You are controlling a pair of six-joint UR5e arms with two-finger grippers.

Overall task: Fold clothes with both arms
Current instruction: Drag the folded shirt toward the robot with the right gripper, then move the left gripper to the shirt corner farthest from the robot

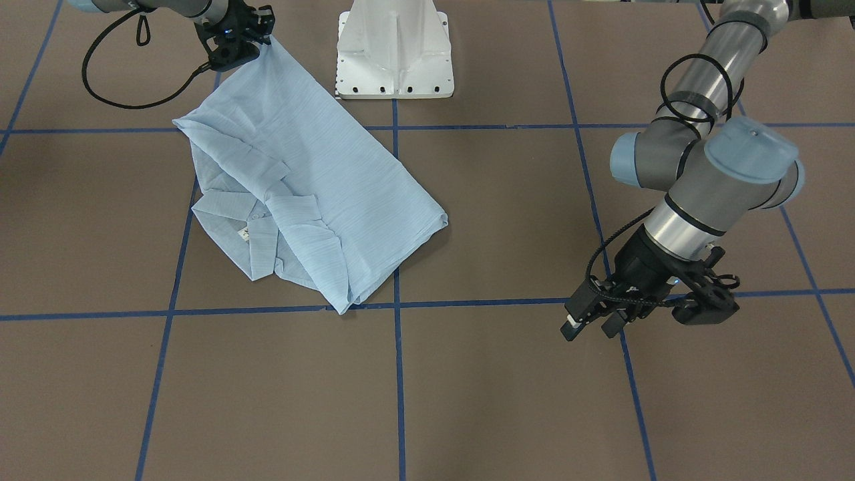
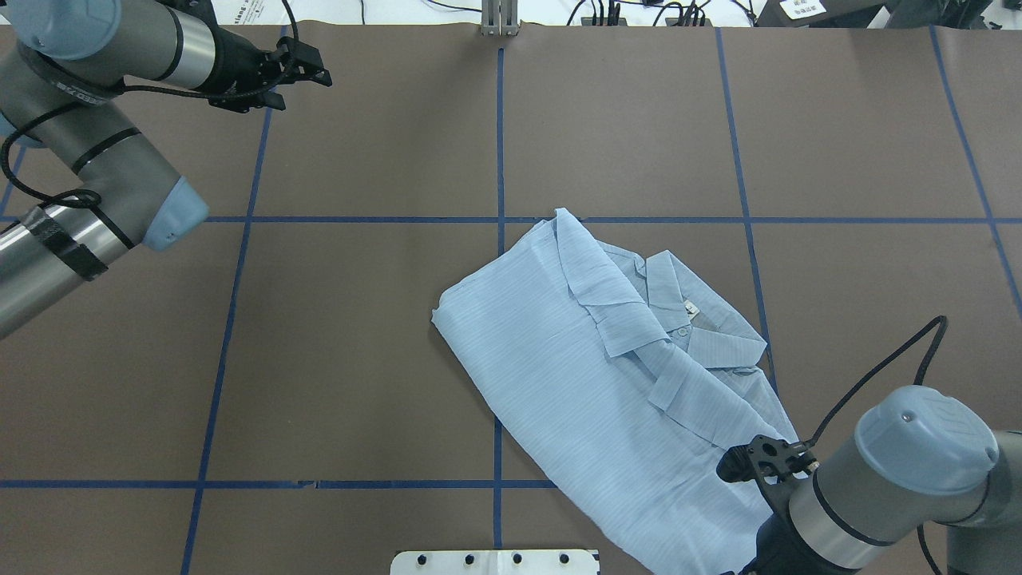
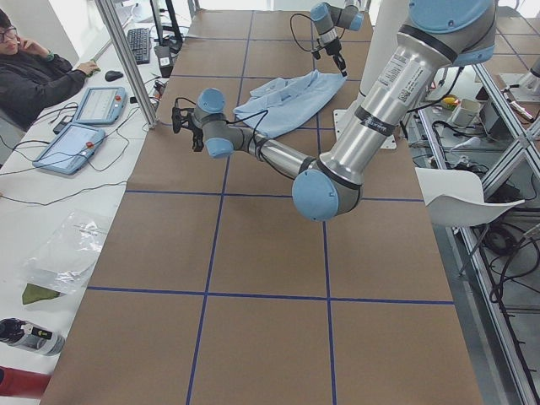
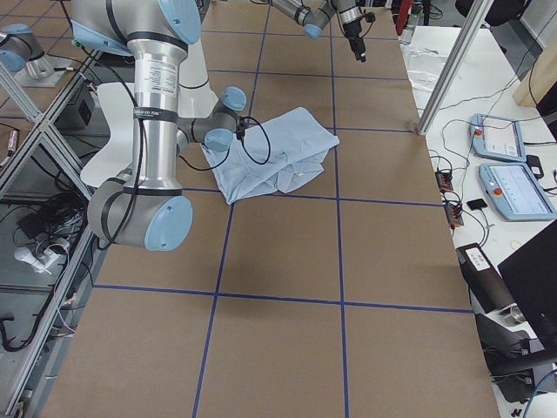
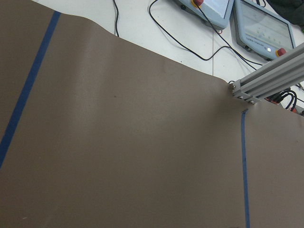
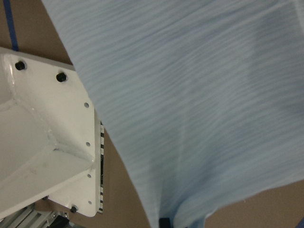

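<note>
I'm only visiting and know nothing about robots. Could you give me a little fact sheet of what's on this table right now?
Garment: light-blue shirt, partly folded, lying on the brown table
Collar: on top, white neck label showing
Right gripper: shut on a corner of the shirt, close to the white pedestal base
Left gripper: open, empty, over bare table, well apart from the shirt

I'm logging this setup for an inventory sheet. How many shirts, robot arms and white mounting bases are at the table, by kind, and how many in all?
shirt: 1
robot arms: 2, the left arm and the right arm
white base: 1
Total: 4
</note>
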